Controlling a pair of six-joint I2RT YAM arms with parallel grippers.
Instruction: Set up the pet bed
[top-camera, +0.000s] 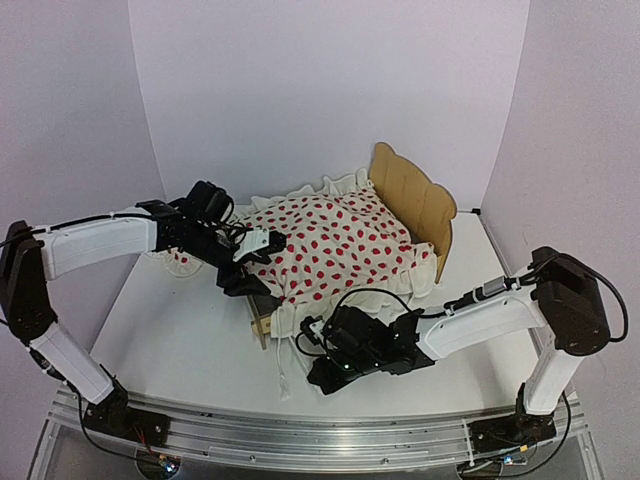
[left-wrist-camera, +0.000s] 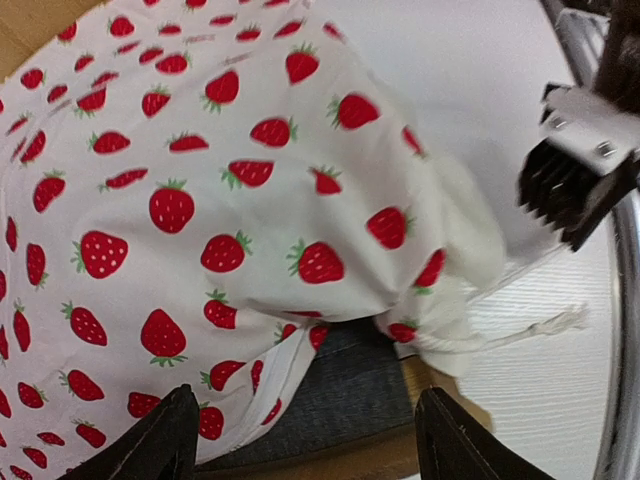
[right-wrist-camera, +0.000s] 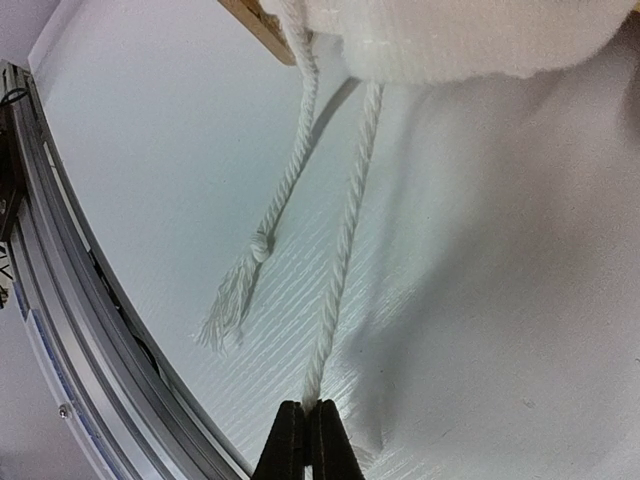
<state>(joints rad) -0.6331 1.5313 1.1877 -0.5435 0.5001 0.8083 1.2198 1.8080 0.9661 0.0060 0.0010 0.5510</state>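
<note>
Left gripper (left-wrist-camera: 305, 445): fingers spread wide, gripping nothing, hovering over foot end of pet bed (top-camera: 412, 196). Grey felt base (left-wrist-camera: 340, 385) shows below blanket edge. Pet bed sits mid-table, headboard at far right, strawberry blanket (top-camera: 335, 240) draped over it. Right gripper (right-wrist-camera: 305, 420): fingers pinched together on white cord (right-wrist-camera: 345, 240) trailing from blanket edge, low over table (top-camera: 180, 340). Second cord (right-wrist-camera: 262, 240), knotted and frayed, lies just beside it.

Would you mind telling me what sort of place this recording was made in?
Probably a robotics lab test cell, not a home: plain backdrop walls enclose a white table, two robot arms are bolted to an aluminium rail, and the pet bed is a small prop.
</note>
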